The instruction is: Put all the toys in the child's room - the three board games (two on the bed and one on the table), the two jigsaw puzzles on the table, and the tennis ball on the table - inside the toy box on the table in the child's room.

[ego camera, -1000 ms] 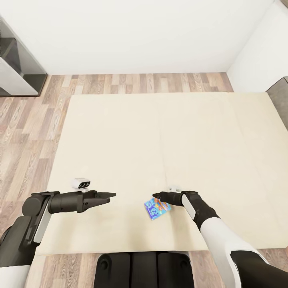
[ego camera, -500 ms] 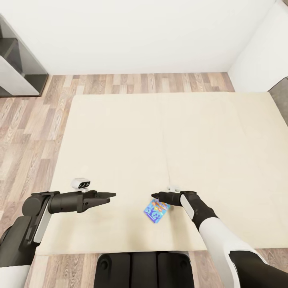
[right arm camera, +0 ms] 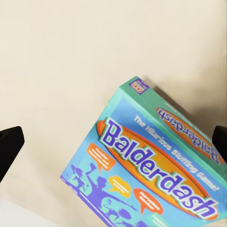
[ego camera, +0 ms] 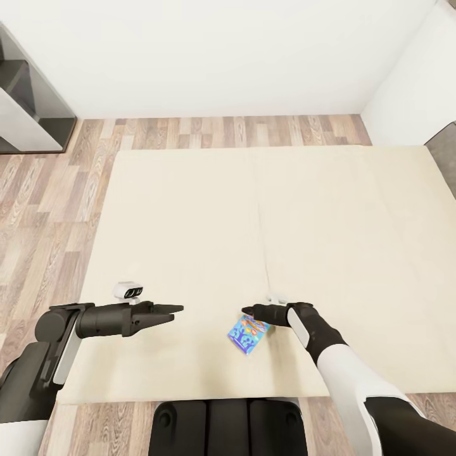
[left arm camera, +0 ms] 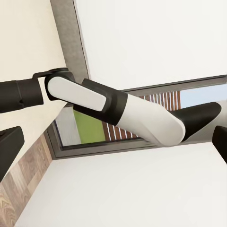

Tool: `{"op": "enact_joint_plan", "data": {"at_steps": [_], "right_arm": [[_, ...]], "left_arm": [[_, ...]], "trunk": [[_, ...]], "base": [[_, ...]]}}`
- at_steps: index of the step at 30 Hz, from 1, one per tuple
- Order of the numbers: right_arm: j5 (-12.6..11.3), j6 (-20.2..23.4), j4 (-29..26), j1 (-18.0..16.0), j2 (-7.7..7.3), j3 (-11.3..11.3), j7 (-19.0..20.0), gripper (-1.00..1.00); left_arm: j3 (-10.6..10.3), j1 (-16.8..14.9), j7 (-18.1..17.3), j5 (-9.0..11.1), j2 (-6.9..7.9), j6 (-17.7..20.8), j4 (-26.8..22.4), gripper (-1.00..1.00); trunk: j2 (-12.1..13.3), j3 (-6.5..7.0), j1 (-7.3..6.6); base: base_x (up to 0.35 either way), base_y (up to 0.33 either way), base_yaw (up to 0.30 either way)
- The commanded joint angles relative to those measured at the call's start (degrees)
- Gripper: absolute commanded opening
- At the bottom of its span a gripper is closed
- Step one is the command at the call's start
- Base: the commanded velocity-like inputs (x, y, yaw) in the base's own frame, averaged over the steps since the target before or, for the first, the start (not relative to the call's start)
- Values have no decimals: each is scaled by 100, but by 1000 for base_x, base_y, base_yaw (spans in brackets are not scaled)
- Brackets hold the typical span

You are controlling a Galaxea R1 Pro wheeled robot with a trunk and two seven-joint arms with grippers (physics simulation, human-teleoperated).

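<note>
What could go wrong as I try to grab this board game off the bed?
The blue and teal Balderdash board game box sits tilted on the cream-beige bed, so the right gripper, whose fingers look spread wide, may push it rather than pinch it. It lies fairly near the bed's front edge and could slide off.

Teal-and-blue board game with orange ovals and purple lettering, plain cream bed, grey-brown wood-plank floor, white walls, black grippers
</note>
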Motion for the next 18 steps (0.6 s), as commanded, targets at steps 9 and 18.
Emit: {"op": "enact_joint_plan", "data": {"at_steps": [9,18], "right_arm": [[-9,142,-5,2,-34,-14,-2,100],[5,347,-4,16,-60,-17,-6,100]], "left_arm": [[-1,-2,-22,-3,2,61,-1,100],[-1,-2,-22,-3,2,57,-1,100]], "trunk": [[-9,-6,3],[-9,-6,3]], "base": [[0,0,0],[0,0,0]]}}
